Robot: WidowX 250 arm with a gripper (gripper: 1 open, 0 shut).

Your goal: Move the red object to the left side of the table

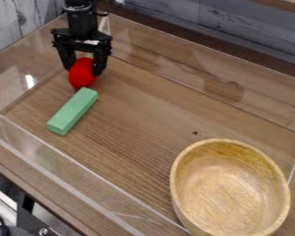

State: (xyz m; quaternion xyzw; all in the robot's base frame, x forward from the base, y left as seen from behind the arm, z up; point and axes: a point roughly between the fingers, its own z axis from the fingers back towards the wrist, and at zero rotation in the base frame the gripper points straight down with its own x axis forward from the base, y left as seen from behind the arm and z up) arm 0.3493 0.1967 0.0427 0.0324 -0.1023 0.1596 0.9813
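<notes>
The red object [81, 74], a small rounded toy, rests on the brown wood-grain table [162, 111] near its far left corner. My black gripper [84, 66] points down over it, jaws spread wide, one finger on each side of the toy. The fingers stand open around it and do not squeeze it. The toy's upper part is hidden behind the gripper body.
A flat green rectangular block [73, 111] lies just in front of the red toy, angled. A large wooden bowl [230, 191] sits at the near right. Low clear acrylic walls [27, 78] edge the tabletop close to the gripper's left.
</notes>
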